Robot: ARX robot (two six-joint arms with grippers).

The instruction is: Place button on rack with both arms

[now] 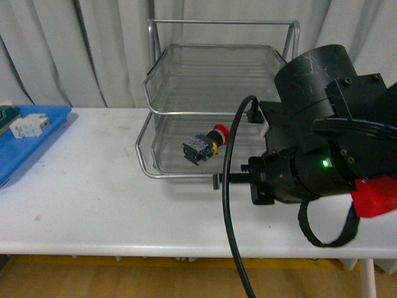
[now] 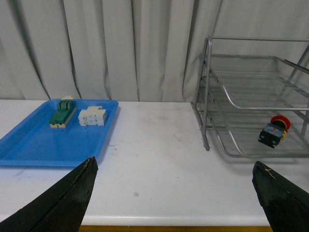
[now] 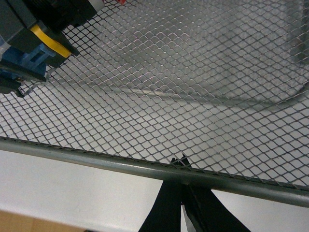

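The button (image 1: 205, 145), red head, yellow collar, black and blue body, lies on its side in the bottom tier of the silver wire-mesh rack (image 1: 162, 175). It also shows in the left wrist view (image 2: 274, 133) and, close up, in the right wrist view (image 3: 31, 41). My right gripper (image 1: 216, 181) is shut and empty, its tips at the front rim of the rack's bottom tier (image 3: 120, 163), just right of the button. In its own view the right gripper (image 3: 182, 162) touches that rim. My left gripper (image 2: 176, 193) is open and empty above the table, left of the rack (image 2: 207, 125).
A flat blue tray (image 2: 29, 145) at the table's left holds a green-and-cream component (image 2: 63, 115) and a white terminal block (image 2: 92, 116); the blue tray also shows in the front view (image 1: 25, 149). A black cable (image 1: 228, 205) hangs from my right arm. Grey curtains hang behind the table.
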